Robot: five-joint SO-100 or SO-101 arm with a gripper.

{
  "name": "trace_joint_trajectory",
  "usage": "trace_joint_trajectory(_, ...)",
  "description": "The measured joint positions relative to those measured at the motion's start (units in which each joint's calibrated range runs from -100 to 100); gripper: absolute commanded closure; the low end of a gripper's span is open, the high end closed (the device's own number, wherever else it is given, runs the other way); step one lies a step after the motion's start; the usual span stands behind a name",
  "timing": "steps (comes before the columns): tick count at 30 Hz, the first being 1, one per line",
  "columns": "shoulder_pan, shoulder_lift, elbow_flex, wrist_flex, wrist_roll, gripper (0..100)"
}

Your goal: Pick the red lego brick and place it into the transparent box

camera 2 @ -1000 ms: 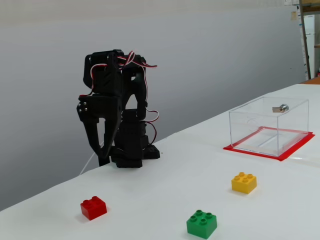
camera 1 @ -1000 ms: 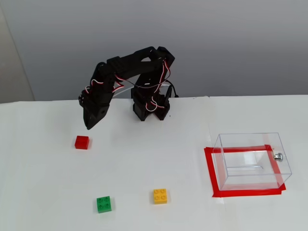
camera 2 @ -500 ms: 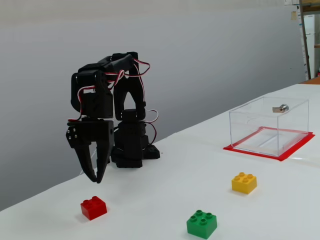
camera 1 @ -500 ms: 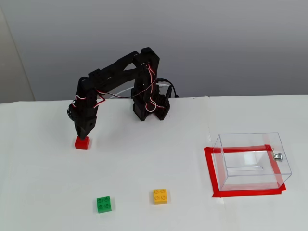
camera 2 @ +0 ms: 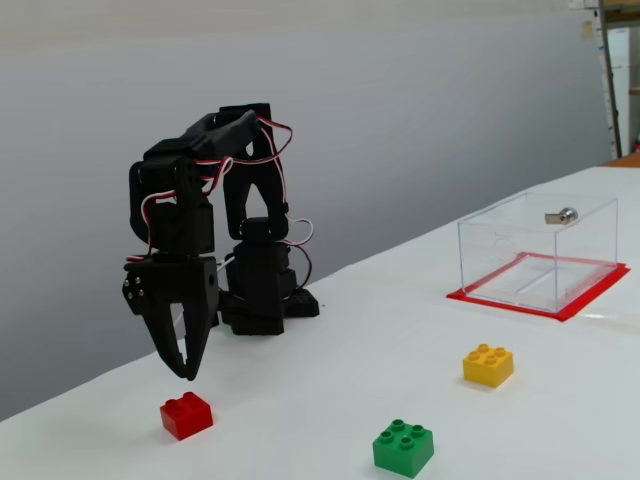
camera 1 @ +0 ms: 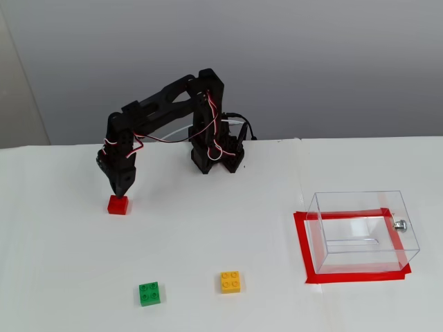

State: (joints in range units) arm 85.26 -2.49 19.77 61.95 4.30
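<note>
One red lego brick point(camera 2: 187, 415) is seen just below the gripper point(camera 2: 184, 372), untouched. Its fingers are nearly closed, gripping nothing. Well to its right, the transparent box point(camera 1: 363, 231) is seen.

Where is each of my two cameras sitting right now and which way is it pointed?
A fixed view: high in front, looking down over the table toward the wall; whole arm shown, gripper above the red lego brick.
A fixed view: low at table level, side-on; arm and gripper.
Shared: red lego brick, green brick, yellow brick, transparent box.
</note>
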Motion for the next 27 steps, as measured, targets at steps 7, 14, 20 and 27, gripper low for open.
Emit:
trace_joint_trajectory(7,2.7,1.4,0.0,-3.2,0.1,98)
trace_joint_trajectory(14,1.8,2.1,-1.6,-3.3,1.2,83)
trace_joint_trajectory(20,1.2,2.5,-1.7,-3.3,2.3,77)
trace_joint_trajectory(27,-0.4,2.5,-1.7,-3.3,4.0,75)
